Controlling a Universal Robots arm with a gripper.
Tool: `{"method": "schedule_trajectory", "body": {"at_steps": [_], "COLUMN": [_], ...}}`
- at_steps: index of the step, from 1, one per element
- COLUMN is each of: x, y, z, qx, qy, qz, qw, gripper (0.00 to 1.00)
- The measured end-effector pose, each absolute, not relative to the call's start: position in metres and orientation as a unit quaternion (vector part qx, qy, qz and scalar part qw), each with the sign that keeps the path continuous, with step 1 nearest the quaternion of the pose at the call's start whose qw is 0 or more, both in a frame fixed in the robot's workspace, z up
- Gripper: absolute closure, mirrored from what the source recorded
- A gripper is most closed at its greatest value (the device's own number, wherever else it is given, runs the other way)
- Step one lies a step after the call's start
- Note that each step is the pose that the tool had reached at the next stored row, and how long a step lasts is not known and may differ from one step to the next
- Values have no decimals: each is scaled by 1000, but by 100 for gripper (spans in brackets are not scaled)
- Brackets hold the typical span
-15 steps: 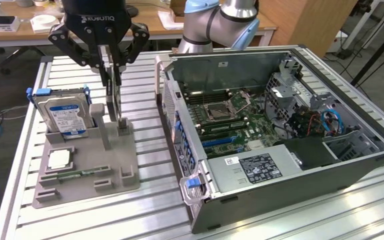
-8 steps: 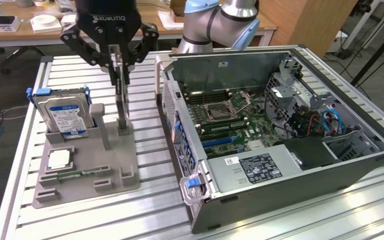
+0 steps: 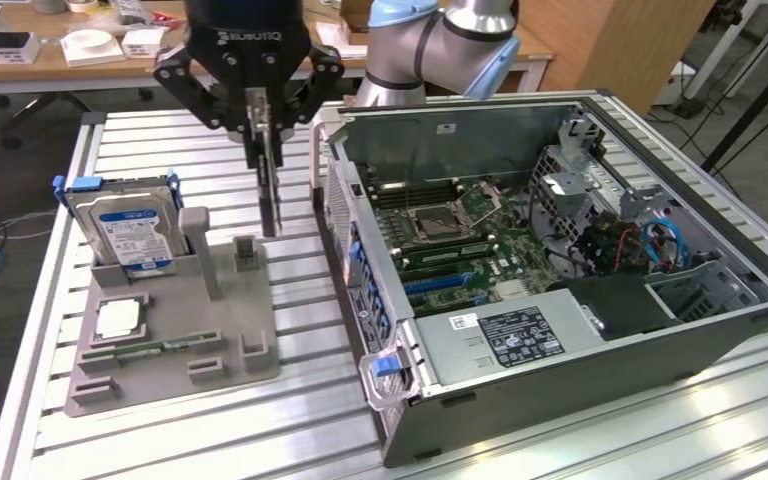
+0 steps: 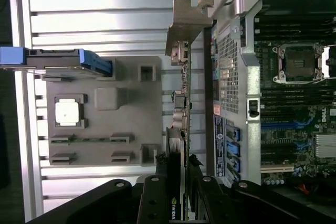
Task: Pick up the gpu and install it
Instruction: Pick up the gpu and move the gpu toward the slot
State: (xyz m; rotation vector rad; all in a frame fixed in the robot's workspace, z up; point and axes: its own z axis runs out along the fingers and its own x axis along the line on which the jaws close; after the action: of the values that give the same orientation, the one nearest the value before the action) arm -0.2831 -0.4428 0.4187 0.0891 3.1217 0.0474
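gpu (image 3: 271, 190): clamped edge-on between the fingers of the gripper (image 3: 261, 122), jaws partly closed onto its upper end. The card hangs upright over the bare table slats, between the grey fixture tray (image 3: 244, 335) and the open computer case (image 3: 598, 350). Its lower end is well above the table, clear of the tray and its posts.

Surface: slatted aluminium table (image 3: 704, 440), with tray and case side by side on it. The case lies on its side, with the motherboard (image 3: 451, 235) facing up. A square silver chip (image 3: 117, 318) sits in a tray pocket.

Room: wooden desk (image 3: 37, 70) behind with white boxes, and blue cable on the floor at the exterior view's left. The arm (image 3: 438, 40) rises behind the case.

Exterior view gives the card nearly edge-on. Wrist view adds the silver end bracket (image 4: 188, 22) at the card's far end from the fingers (image 4: 157, 198), the card running just beside the case's perforated rear wall (image 4: 231, 66), and the empty processor socket (image 4: 296, 64).
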Motion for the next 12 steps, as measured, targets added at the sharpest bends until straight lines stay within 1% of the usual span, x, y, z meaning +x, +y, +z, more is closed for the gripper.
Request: {"method": "schedule_trajectory", "body": {"at_steps": [12], "x": [-251], "y": [-443], "z": [419], "qx": [29], "qy": [999], "qz": [15], "qw": [9], "gripper": [74]}}
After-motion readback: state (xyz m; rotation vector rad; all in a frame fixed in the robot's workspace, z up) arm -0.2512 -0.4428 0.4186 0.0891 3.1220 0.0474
